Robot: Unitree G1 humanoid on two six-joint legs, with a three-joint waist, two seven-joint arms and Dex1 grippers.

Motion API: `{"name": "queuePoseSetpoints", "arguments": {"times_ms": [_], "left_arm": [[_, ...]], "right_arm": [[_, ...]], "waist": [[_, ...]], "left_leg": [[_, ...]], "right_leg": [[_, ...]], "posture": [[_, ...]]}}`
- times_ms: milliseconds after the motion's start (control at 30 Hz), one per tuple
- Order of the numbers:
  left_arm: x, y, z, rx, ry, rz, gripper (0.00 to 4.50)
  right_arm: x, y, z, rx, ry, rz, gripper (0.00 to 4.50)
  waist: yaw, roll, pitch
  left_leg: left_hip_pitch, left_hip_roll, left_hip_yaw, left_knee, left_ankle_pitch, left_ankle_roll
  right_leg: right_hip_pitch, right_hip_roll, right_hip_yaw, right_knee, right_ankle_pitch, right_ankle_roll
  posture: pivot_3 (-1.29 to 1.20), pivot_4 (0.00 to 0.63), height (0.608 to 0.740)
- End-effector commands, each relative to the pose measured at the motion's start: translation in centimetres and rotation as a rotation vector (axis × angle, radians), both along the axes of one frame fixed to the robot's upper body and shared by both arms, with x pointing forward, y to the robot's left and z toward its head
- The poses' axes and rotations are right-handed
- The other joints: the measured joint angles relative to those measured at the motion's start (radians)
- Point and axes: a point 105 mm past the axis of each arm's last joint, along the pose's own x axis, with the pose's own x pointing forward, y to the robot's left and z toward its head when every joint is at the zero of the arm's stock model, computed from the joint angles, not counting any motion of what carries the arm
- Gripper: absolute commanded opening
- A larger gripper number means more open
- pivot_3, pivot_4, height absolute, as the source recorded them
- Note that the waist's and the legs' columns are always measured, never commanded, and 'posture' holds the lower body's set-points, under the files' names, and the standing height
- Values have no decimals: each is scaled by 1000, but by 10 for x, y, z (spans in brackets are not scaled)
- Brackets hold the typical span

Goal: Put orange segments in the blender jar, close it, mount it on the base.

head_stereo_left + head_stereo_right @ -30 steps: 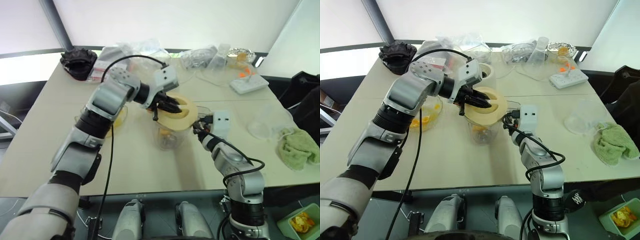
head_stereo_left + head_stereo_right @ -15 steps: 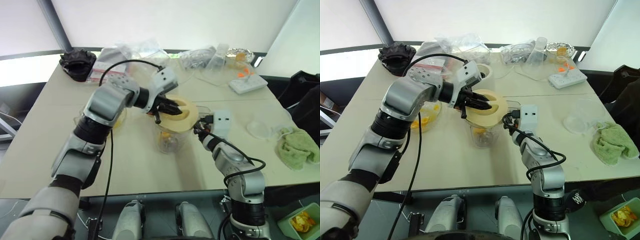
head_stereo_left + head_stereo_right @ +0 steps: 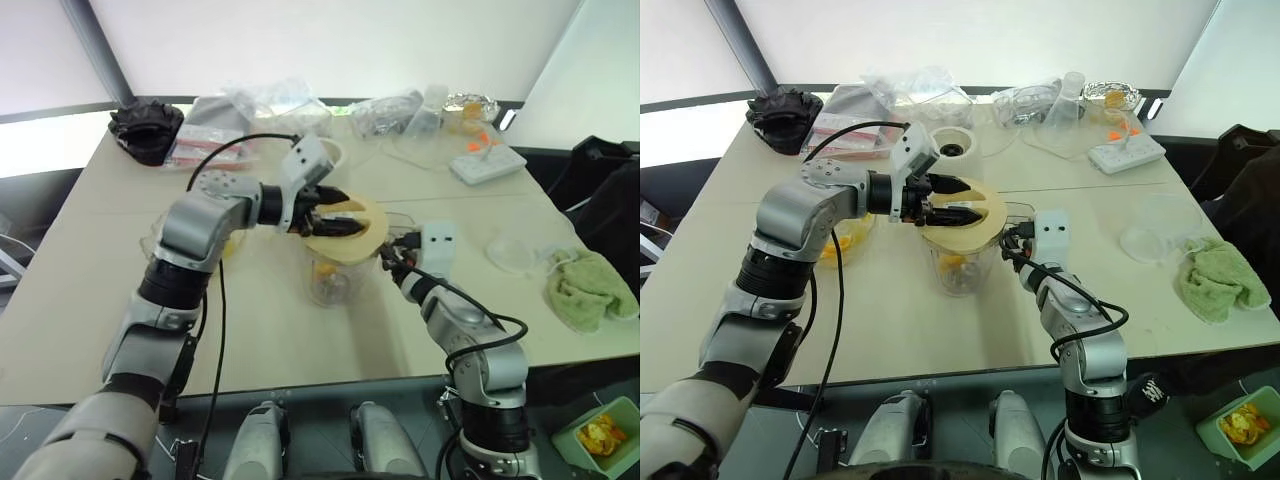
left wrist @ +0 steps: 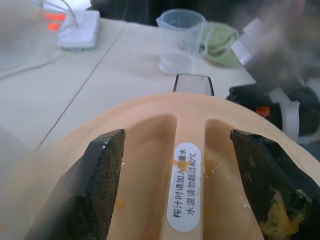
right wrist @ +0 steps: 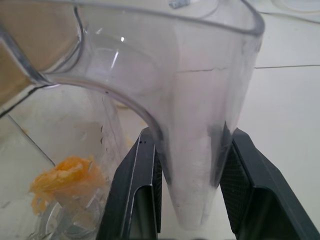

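Found the jar [image 3: 960,265] upright in the middle of the bench [image 3: 900,320], with a few orange segments [image 5: 67,175] lying at its bottom by the blade. Capped with the cream lid [image 3: 985,215], though impossible to tell whether seated flush or merely resting on the rim. Gripped at the handle [image 5: 192,165] by the right claw [image 5: 187,145], closed narrow on it from both sides, probably to keep the jar from turning or tipping while the lid was worked. Spread wide above the lid with the left claw [image 3: 958,198], one finger to each side of the central ridge [image 4: 186,150] and clamping nothing, well placed for pressing down or for backing off. Left the base [image 3: 952,148] just behind the jar, close to it, socket upward and bare, ready to take it. Judged the closing nearly done and the mounting not yet begun.
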Motion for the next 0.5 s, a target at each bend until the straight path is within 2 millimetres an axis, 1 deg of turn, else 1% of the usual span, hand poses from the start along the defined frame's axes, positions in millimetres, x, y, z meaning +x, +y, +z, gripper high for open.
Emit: {"name": "queuePoseSetpoints", "arguments": {"times_ms": [33,133,233,333,500], "left_arm": [[14,16,8,-115,66,119,3565],[15,15,27,-268,109,142,3565],[17,23,39,-375,149,181,3565],[19,37,49,-451,161,224,3565],[15,68,53,-476,127,293,3565]], "right_arm": [[-8,5,47,63,-198,43,1144],[-8,6,46,63,-196,46,1144],[-8,6,46,64,-196,48,1144],[-8,5,47,63,-198,50,1144],[-9,1,48,52,-198,45,1144]], "waist": [[0,0,0],[0,0,1],[0,0,1],[-1,0,2],[-3,0,2]], "left_leg": [[-1,0,0,0,0,0],[-4,0,0,0,0,0],[-6,-1,0,0,0,0],[-6,-1,1,0,0,0],[-6,0,1,0,0,0]], "right_leg": [[-1,0,0,0,0,0],[-4,1,0,0,0,1],[-5,2,0,0,0,1],[-5,2,0,0,1,2],[-5,2,0,0,0,1]], "posture": [[0,150,740],[0,150,740],[0,150,740],[0,150,740],[0,150,740]]}}
